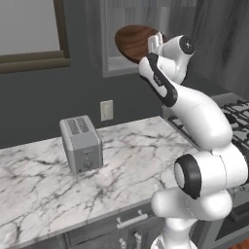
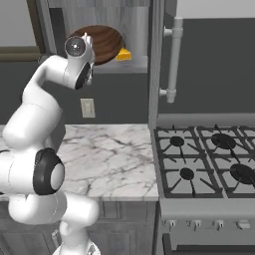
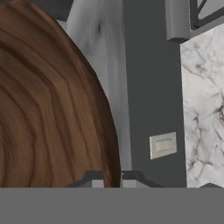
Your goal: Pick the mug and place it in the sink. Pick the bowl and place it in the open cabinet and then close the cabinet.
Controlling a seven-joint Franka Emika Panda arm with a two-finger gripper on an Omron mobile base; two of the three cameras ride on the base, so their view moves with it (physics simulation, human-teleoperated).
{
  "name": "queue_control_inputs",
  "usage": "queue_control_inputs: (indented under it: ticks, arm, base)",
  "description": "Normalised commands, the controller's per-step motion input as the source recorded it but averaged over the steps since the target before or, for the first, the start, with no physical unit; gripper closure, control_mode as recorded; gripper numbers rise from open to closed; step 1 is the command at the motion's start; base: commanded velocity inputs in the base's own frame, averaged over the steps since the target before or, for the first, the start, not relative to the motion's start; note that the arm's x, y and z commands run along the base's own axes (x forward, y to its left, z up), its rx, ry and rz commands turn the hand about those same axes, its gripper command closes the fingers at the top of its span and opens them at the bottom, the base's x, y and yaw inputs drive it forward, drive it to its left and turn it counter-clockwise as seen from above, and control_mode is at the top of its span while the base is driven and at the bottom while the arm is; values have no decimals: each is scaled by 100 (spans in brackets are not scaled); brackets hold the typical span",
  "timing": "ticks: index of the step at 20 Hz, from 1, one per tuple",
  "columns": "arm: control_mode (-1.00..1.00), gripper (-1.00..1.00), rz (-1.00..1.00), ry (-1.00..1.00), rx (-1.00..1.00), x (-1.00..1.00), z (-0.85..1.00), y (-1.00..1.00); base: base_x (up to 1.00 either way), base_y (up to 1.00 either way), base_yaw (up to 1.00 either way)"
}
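One gripper [image 3: 112,178] is all you are working with, and its jaws are pinched tight on the rim of the bowl [image 3: 48,109]; in the hand view you can see the two dark fingertips [image 3: 92,179] sitting either side of the bowl's edge, with the wood grain spreading across the left of that picture. From your left base view the arm reaches up high, and the bowl [image 1: 132,43] hangs tilted on edge in front of the open cabinet [image 1: 114,65], close above its lower shelf. Your right base view shows the same bowl [image 2: 102,42] just behind the wrist, inside the cabinet opening, with a small yellow wedge [image 2: 123,55] resting on the shelf just to its right. Below, you have the marble counter [image 1: 126,160] with a grey toaster [image 1: 81,144] standing on it, a wall outlet [image 1: 106,110] on the dark backsplash behind, and the gas stove [image 2: 209,162] beside the counter.
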Motion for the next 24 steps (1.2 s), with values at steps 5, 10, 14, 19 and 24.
queue_control_inputs:
  ticks: [5,10,14,19,24]
  arm:
    - [-100,100,0,1,0,54,0,17]
    - [-100,100,0,1,0,47,-1,9]
    - [-100,100,0,4,0,21,-8,0]
    - [-100,100,0,4,0,5,-14,1]
    - [-100,-100,0,1,0,18,-15,24]
  base:
    - [0,0,0]
    - [0,0,0]
    - [0,0,0]
    - [0,0,0]
    - [0,0,0]
